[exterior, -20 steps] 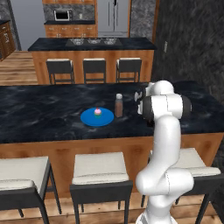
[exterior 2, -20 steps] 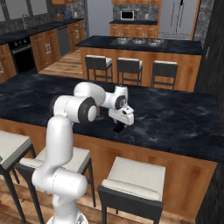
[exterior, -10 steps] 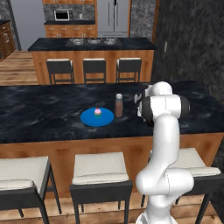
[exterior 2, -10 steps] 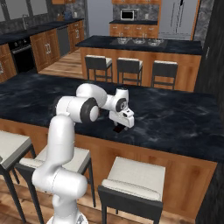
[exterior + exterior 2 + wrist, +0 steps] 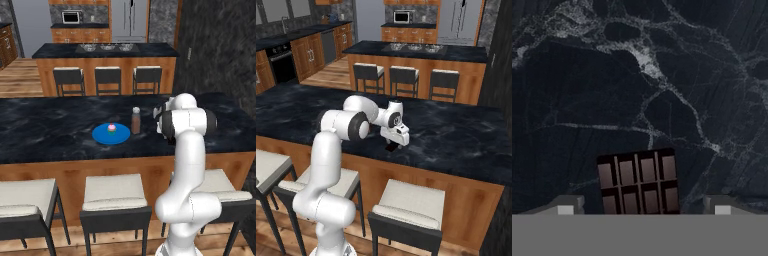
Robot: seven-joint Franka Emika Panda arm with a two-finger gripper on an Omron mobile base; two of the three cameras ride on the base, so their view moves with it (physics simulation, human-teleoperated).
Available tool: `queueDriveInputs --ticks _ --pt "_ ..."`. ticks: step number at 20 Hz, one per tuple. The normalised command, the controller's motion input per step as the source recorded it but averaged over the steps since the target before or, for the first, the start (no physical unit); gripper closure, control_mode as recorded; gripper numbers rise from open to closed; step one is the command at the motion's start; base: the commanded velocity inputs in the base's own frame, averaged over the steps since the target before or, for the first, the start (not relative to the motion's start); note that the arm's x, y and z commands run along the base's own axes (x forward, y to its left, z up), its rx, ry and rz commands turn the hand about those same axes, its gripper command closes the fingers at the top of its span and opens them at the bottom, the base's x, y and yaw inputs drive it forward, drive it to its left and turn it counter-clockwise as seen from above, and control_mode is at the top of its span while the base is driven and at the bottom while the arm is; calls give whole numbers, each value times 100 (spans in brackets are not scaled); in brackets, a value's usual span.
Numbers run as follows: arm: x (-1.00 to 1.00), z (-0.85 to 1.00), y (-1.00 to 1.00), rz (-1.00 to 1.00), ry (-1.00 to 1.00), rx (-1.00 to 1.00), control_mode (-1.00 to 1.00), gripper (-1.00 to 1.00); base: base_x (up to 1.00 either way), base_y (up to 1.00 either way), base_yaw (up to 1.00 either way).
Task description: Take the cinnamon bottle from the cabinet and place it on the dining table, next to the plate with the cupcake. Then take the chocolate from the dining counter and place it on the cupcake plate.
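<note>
Dark marbled stone covers the long dining counter, with pale-cushioned stools tucked along its near edge. From the near side the white arm reaches over the counter's right part, its hand turned down toward the stone. In the hand view, the gripper hangs low over the chocolate, a brown bar of small squares lying flat on the counter. The two fingertips stand wide apart, one on each side of the bar, with a clear gap to it on both sides, so nothing is gripped. In the right base view the chocolate shows as a small dark-brown patch just under the hand.

Left of the arm, a little farther in on the counter, sits the blue plate with the cupcake on it, pink-topped. The cinnamon bottle stands upright just beside the plate's right edge, between the plate and the arm.

Beyond the counter, three dark chairs line a second island with a dark top and wooden sides. Against the far wall are wooden cabinets, a microwave and a steel refrigerator.
</note>
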Motion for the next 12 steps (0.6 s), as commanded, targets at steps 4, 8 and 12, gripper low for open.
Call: queueDriveInputs --ticks 4,8,12 --pt "-8 -40 0 -1 0 0 -100 -100 0 0 0" --pt "-19 -49 0 -4 0 -1 -100 100 0 0 0" --pt "-27 -51 0 -6 0 -1 -100 100 0 0 0"
